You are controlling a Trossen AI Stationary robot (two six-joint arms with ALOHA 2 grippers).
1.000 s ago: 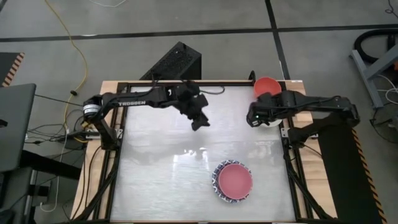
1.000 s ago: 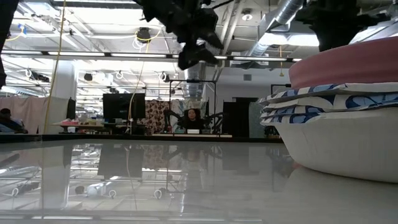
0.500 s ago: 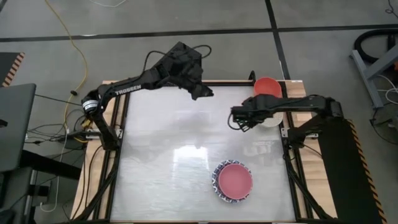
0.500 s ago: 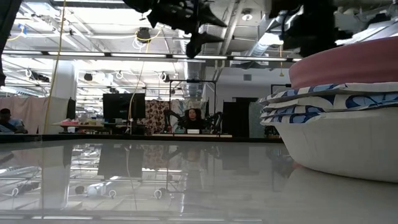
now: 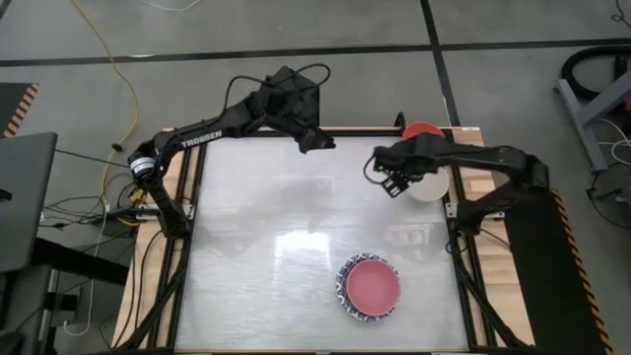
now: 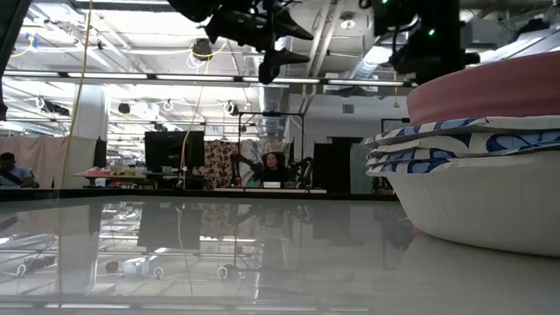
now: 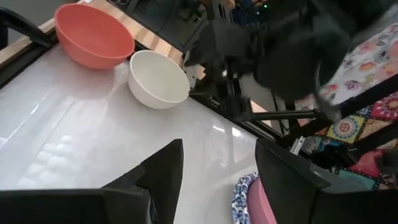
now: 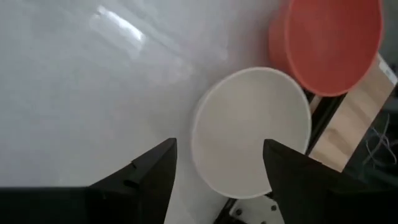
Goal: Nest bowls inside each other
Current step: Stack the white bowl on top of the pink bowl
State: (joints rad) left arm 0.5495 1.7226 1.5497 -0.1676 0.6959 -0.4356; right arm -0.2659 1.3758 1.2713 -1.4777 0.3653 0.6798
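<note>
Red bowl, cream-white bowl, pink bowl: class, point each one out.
red bowl point(image 7: 93, 34), left wrist view, on its inner hollow.
cream-white bowl point(image 8: 252, 127), right wrist view, on its inside floor.
pink bowl point(image 5: 373, 285), high view, centre of the top bowl in the stack.

My arms are dark, matte and jointed — the left arm point(image 5: 212, 131) carries white TROSSEN lettering and a silver band near its base. Black cables loop off it; my claw fingers point(image 8: 146, 171) are black, angular wedges.
</note>
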